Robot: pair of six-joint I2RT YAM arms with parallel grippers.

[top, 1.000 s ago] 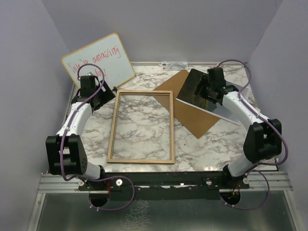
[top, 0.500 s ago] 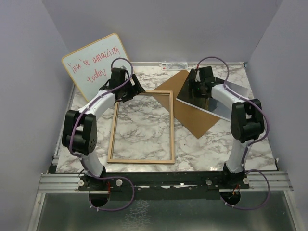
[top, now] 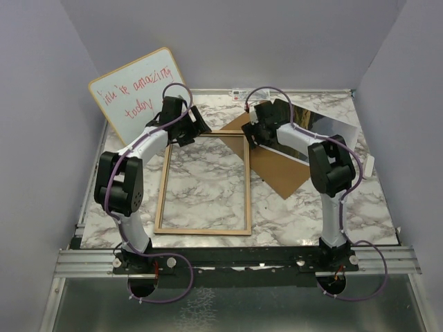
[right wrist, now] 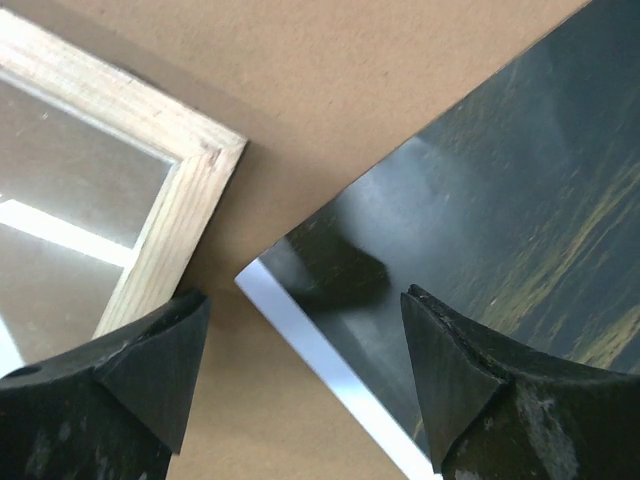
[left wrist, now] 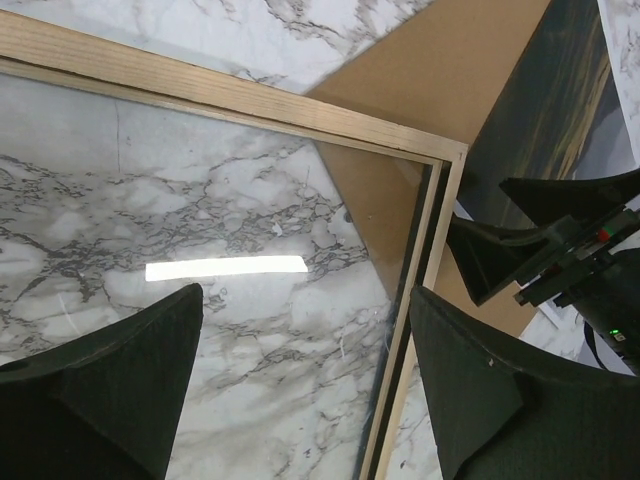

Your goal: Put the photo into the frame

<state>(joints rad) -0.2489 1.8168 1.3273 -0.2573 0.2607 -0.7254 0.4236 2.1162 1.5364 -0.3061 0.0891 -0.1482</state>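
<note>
Over photo (right wrist: 480,220) corner | right end effector (right wrist: 305,300) spread, empty | frame (right wrist: 130,100) beside

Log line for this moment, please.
frame: wood face up | photo: on brown board, outside frame | left claw: open over frame corner | right claw: open over photo corner

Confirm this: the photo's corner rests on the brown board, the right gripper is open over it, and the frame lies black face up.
Wrong on the frame: it lies light wood face up, as the right wrist view shows. The photo does rest its corner on the brown board, with the right gripper open over it.
</note>
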